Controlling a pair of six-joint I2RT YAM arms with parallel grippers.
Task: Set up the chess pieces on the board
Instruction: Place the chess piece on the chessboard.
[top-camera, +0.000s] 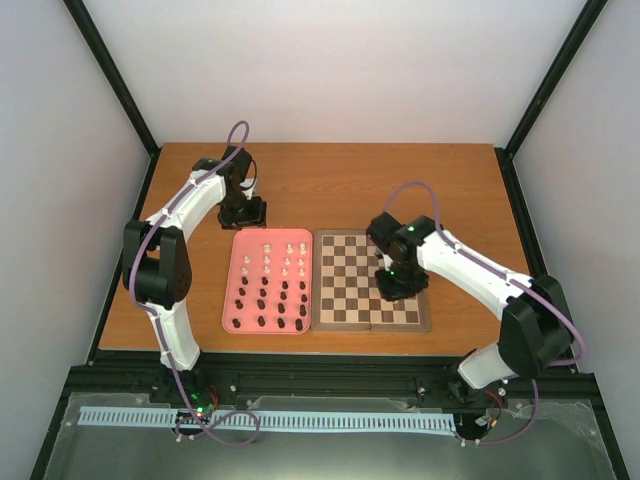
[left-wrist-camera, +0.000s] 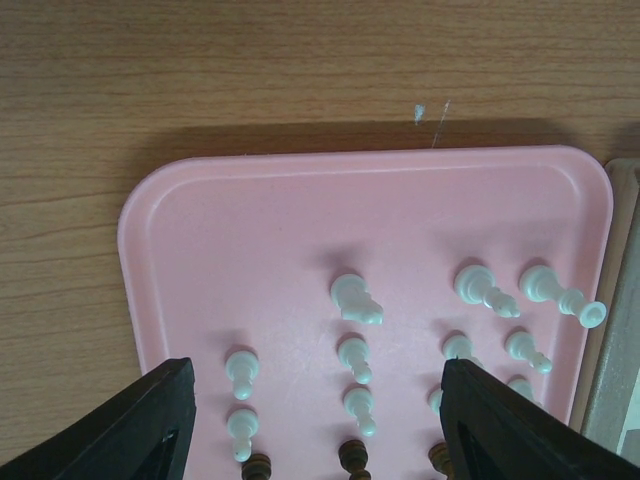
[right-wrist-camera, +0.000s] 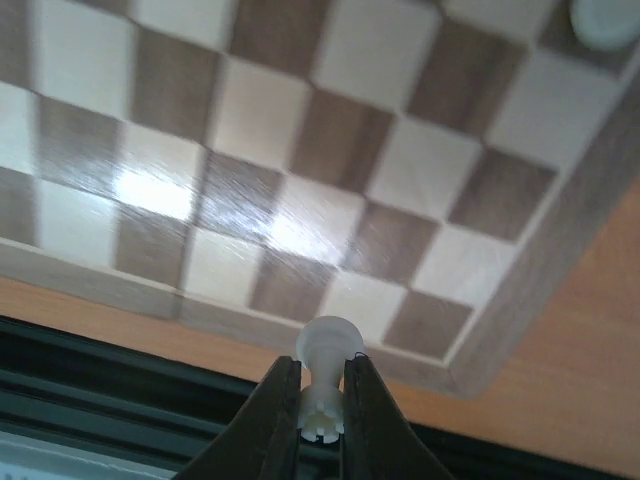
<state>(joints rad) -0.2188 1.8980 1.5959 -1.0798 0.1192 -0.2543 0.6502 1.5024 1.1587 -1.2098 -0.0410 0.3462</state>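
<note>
L gripper (top-camera: 243, 212) hangs w/ fingers (left-wrist-camera: 140, 420) spread wide and nothing between them, over the far end of the pink tray (left-wrist-camera: 250, 220), which lies just left of the board (top-camera: 345, 300). White pieces (left-wrist-camera: 355, 300) sit in the tray level w/ the board's far half, dark pieces (top-camera: 282, 305) level w/ its near half. R gripper (right-wrist-camera: 320, 400), above the board's right half, nr its near edge, pinches one white piece (right-wrist-camera: 328, 345) tight, rounded end poking past the tips, clear of the squares.
</note>
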